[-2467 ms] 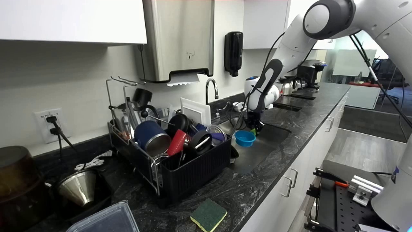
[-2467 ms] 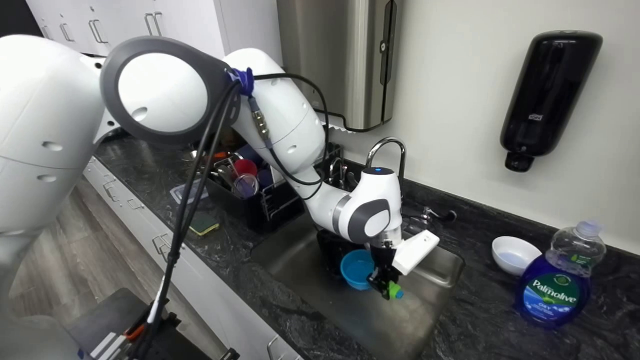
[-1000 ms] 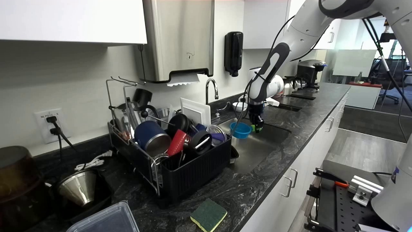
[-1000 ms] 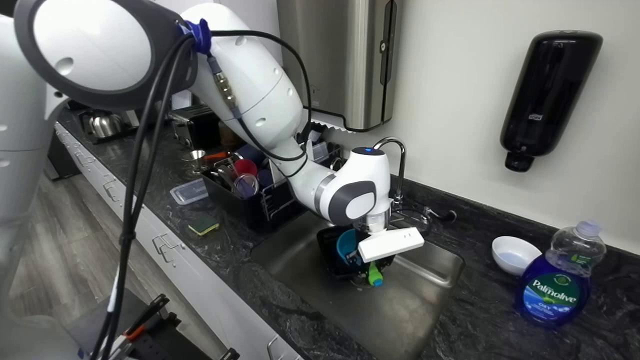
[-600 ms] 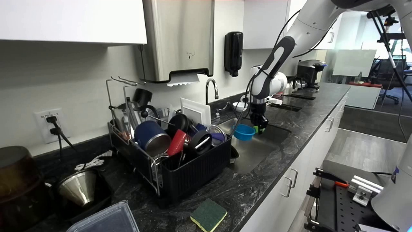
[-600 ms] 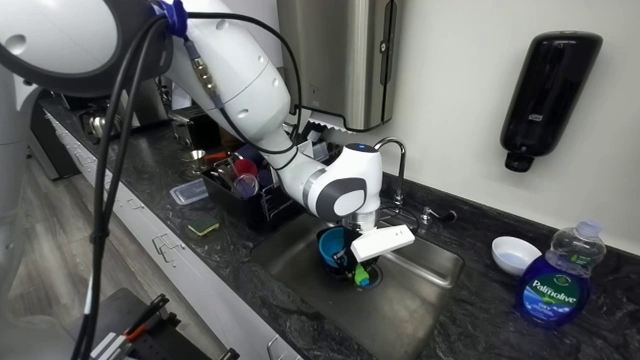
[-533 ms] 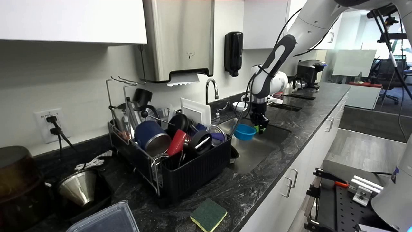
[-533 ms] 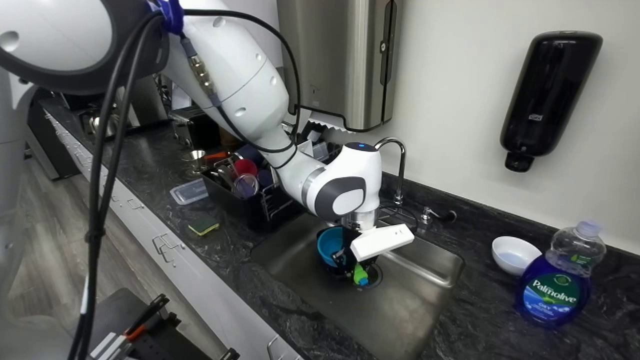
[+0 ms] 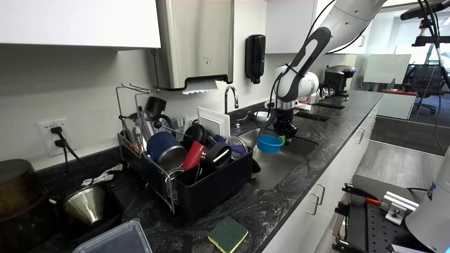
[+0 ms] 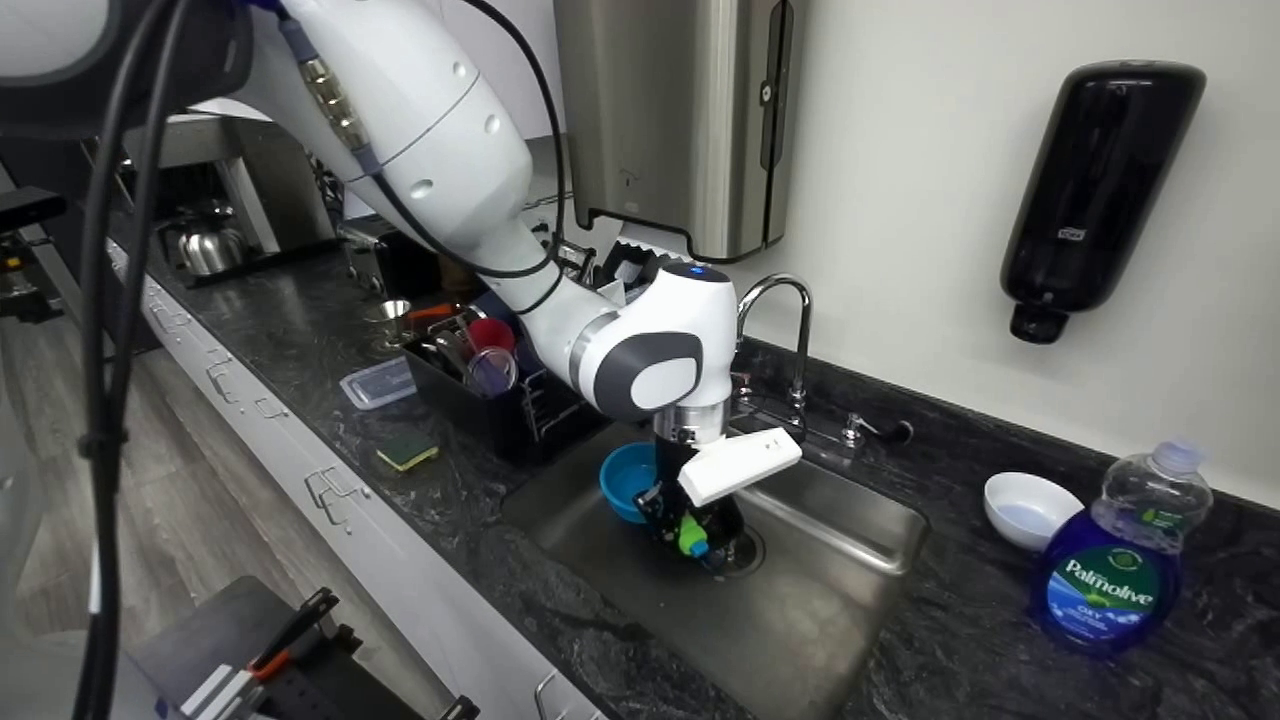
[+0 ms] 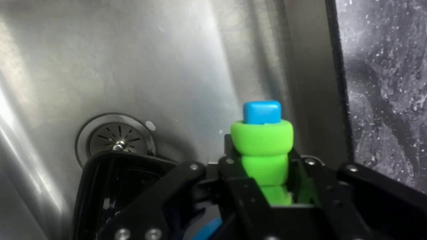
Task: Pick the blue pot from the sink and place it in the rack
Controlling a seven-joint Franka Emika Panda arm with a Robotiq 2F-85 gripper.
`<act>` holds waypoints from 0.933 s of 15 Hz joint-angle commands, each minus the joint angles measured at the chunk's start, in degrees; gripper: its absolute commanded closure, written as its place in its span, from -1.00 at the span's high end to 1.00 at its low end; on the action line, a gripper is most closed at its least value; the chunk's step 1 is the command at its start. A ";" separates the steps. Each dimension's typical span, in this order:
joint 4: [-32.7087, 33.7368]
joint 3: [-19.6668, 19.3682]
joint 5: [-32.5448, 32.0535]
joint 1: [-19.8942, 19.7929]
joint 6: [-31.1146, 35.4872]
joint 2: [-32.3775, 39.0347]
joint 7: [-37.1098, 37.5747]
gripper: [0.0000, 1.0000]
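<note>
The lime-green handle (image 11: 263, 138) of the small round sky-blue plastic pot (image 10: 627, 480) is clamped in the gripper (image 11: 262, 158), presumably so the pot's body, just beside the gripper, is left free for racking; clearance above the steel sink (image 10: 720, 640) is unclear.

White bowl (image 10: 1028, 510) beside the soap bottle (image 10: 1112, 565) — sponge (image 10: 407, 450) well apart

An exterior view faced past the nearby black, chrome-wired dish rack (image 9: 218, 191); an exterior view looked the opposite way, down across the rectangular steel sink (image 10: 780, 640); both shared these. Closest, the wrist view faced down into the sink.
</note>
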 commanded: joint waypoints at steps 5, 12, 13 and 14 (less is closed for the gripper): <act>-7.57 -0.54 0.11 4.58 1.37 -6.57 -1.47 -0.85; -8.97 -1.02 -0.85 8.54 1.41 -10.00 0.67 -0.85; -8.76 -1.06 -0.89 8.87 1.22 -10.29 0.78 -0.85; -8.39 -1.15 -1.07 9.22 0.95 -10.55 1.15 -0.85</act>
